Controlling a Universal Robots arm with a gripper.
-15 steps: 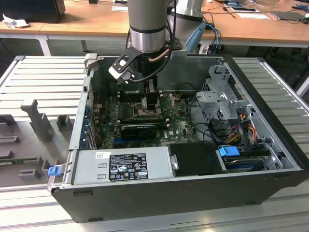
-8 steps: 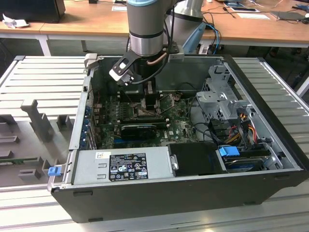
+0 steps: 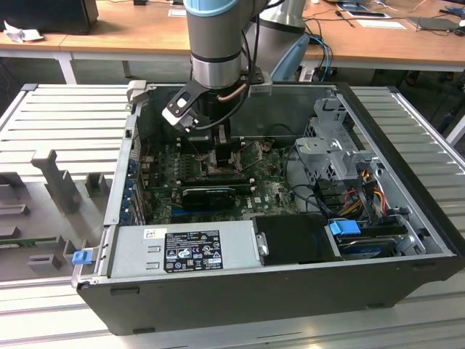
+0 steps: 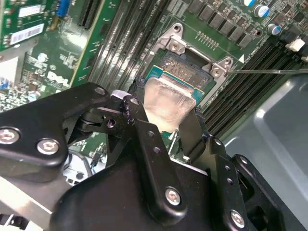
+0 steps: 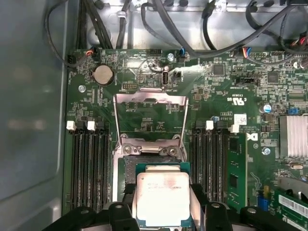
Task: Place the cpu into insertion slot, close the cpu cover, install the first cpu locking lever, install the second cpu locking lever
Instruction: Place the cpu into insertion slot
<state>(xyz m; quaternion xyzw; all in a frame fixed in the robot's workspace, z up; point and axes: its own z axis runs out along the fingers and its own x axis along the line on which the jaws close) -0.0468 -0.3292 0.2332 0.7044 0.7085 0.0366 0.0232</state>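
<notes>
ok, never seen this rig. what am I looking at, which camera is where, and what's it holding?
One robot arm reaches down into an open computer case lying on a ribbed grey surface. The exterior view watches from off the arm; both wrist views ride on it and look at the green motherboard. The gripper is shut on the cpu, a silvery square chip, right at the insertion slot; whether it is seated I cannot tell. The cpu cover is flipped open, off the slot.

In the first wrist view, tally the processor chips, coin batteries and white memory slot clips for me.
processor chip: 1
coin battery: 1
white memory slot clips: 4
Total: 6
</notes>
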